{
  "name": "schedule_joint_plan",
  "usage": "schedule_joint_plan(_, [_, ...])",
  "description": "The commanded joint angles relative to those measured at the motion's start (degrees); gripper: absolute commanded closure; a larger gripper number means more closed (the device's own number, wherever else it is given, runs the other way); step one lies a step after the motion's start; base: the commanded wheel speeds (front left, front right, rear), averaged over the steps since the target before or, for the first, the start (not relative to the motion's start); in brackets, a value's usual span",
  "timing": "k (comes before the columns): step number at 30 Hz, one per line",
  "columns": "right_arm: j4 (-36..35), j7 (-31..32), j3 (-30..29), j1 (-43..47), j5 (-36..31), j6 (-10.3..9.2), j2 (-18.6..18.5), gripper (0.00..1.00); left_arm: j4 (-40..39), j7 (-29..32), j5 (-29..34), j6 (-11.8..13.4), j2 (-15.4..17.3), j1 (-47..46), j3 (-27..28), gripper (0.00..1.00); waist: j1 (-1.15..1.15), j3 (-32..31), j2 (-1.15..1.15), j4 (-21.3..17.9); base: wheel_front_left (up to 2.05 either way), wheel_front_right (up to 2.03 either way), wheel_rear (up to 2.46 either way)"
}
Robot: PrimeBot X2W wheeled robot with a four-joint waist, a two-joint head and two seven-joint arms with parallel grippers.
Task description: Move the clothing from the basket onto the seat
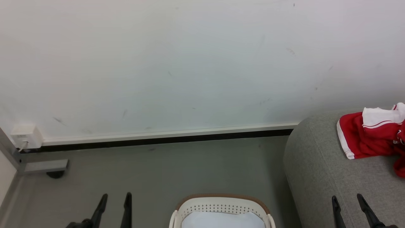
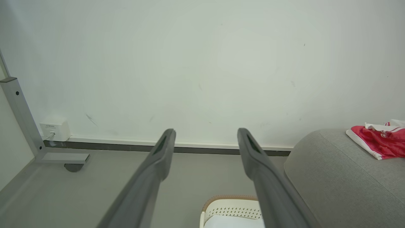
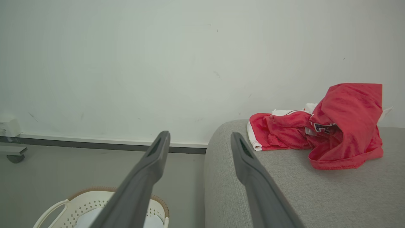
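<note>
clothing (image 3: 345, 126) heaped at seat (image 3: 316, 196) back edge | likely soft, light; pinch bunched fold | left fingers (image 1: 99, 209), right fingers (image 1: 368, 210) spread, empty

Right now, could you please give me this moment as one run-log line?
clothing: heaped on seat; basket: white liner inside; left gripper: jaws open, empty; right gripper: jaws open, empty

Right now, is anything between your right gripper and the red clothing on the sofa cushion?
Nothing visible. Only bare grey sofa cushion lies between the open, empty right gripper and the red clothing, which lies heaped on that cushion.
</note>
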Motion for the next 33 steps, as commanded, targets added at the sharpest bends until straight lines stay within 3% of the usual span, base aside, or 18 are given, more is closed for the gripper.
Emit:
schedule_joint_plan(1, [0.3, 0.0, -0.2, 0.1, 0.5, -0.13, 0.0, 0.00, 0.0, 0.0, 0.7, -0.4, -0.2, 0.7, 0.7, 0.00, 0.00, 0.0, 0.00, 0.2, 0.00, 0.00, 0.00])
schedule_joint_plan(16, [0.1, 0.0, 0.0, -0.6, 1.1, -0.13, 0.0, 0.00, 0.4, 0.0, 2.5, -2.0, -1.4, 0.8, 3.0, 0.00, 0.00, 0.2, 0.00, 1.2, 0.00, 0.00, 0.00])
schedule_joint_plan(17, [0.2, 0.0, 0.0, -0.3, 0.4, 0.00, 0.0, 1.00, 0.4, 0.0, 1.8, -2.0, -1.5, 0.2, 2.8, 1.00, 0.00, 0.2, 0.00, 1.2, 0.00, 0.00, 0.00])
schedule_joint_plan(23, [2.4, 0.7, -0.4, 0.0, 1.7, 0.01, 0.4, 1.00, 2.8, 0.7, 0.5, -2.1, -1.9, 0.5, 2.8, 1.00, 0.00, 0.3, 0.00, 1.2, 0.00, 0.00, 0.00])
schedule_joint_plan(33, [1.9, 3.7, -0.8, -1.4, 13.7, 0.00, 0.3, 1.00, 2.9, 3.7, -10.6, -2.2, -1.8, -0.9, 3.7, 1.00, 0.00, 0.7, 0.00, 1.3, 0.00, 0.00, 0.00])
